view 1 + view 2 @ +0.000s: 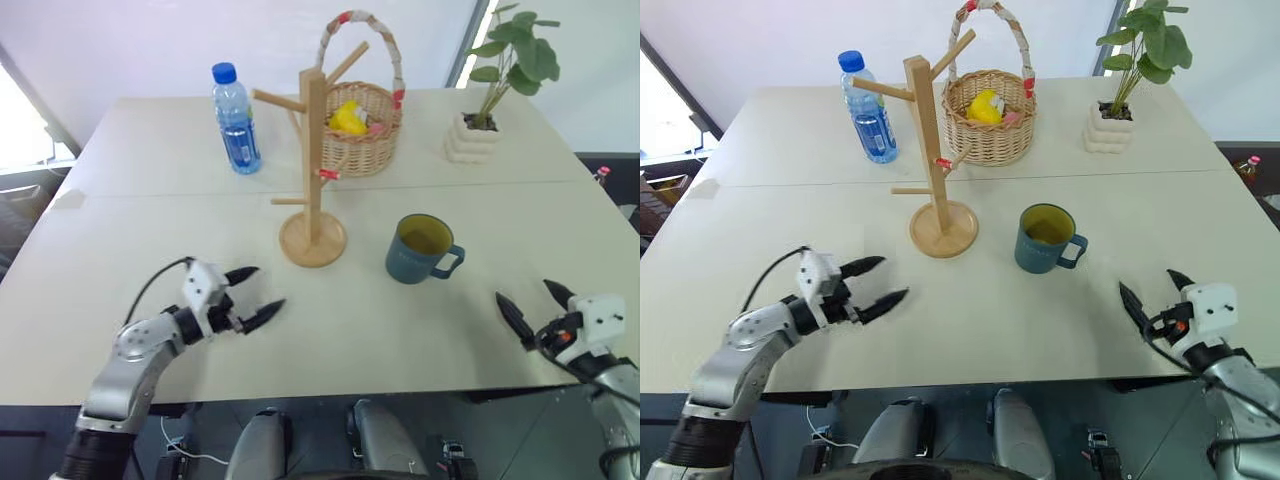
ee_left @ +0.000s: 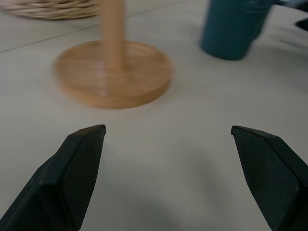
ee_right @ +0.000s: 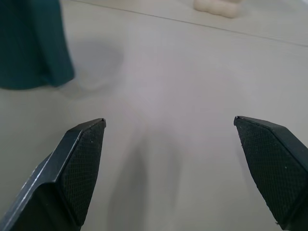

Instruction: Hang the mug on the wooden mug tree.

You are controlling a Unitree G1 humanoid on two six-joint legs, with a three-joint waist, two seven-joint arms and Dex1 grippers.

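The left claw [image 1: 253, 296] hovers low over the near left part of the table [image 1: 150, 240], its two black fingers spread apart with nothing between them, pointing right toward the wooden mug tree [image 1: 314, 165]. The right claw [image 1: 533, 304] sits at the near right edge of the table, its fingers likewise wide apart and empty, pointing away from the robot. Between the two, a little farther in, the mug [image 1: 420, 249] stands upright on the table just right of the mug tree's round base, its handle turned to the right and its yellow-green inside showing; it touches neither claw nor the tree. In the left wrist view the tree's post is blurred and cut off above the base, and the mug shows as a dark blue-green shape cropped at the top; in the right wrist view the mug is a cropped dark edge. Behind the tree, a wicker basket [image 1: 365, 140] holds something yellow and something pink, too small to identify, partly hidden by the post and pegs. A water bottle [image 1: 236, 120] with a blue cap stands far left, a potted plant [image 1: 490, 100] far right. The table is pale with a seam running across it, and pale walls rise beyond.
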